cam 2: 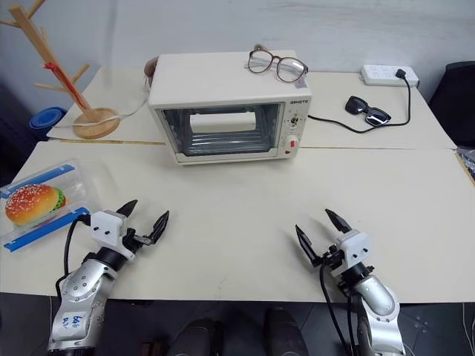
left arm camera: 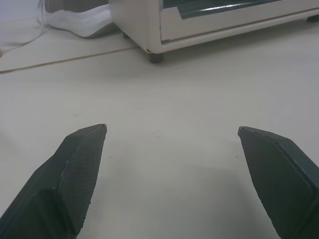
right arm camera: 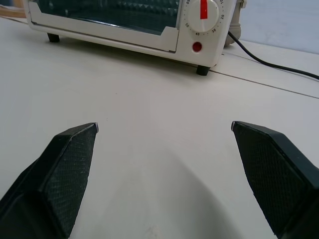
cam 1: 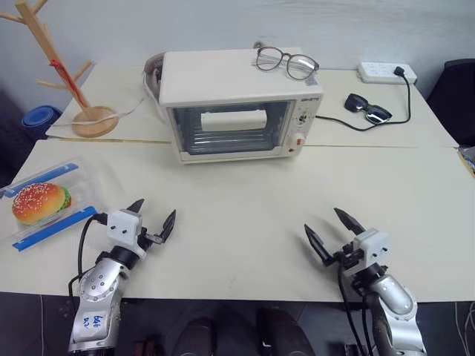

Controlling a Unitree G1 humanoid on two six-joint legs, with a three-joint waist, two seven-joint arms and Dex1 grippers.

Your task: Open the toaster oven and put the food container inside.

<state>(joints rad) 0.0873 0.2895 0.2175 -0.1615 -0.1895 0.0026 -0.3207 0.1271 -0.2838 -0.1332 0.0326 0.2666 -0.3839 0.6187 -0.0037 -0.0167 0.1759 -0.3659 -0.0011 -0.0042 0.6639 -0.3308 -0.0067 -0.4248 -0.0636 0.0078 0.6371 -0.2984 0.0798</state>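
Status entry, as I read it from the remote station.

Oven (cam 1: 237, 104): sits toward the far edge of the worktop (cam 1: 245, 215), about midway along it. Door (cam 1: 236, 127) shut, bar handle (cam 1: 233, 120) flat against the glass. Nothing visible inside but the rack. Glasses (cam 1: 286, 62) rest on its roof.

Container (cam 1: 46, 204): at the left edge of the worktop, nearer the front corner, lid on, burger inside. Well apart from the oven and untouched.

Left gripper (cam 1: 154, 214): hovers over the front edge, just beside the container, fingers spread wide, holding nothing.

Right gripper (cam 1: 329, 225): over the front edge toward the right, fingers likewise spread, empty, aimed roughly at the oven's knob side.

Progress: I judge nothing done yet. Remaining: pull the door down, pick up the container, carry it across and set it on the rack.

Other stock: sunglasses (cam 1: 367, 108) and power strip (cam 1: 386, 73) near the far right corner; wooden rack (cam 1: 63, 74) at the far left.
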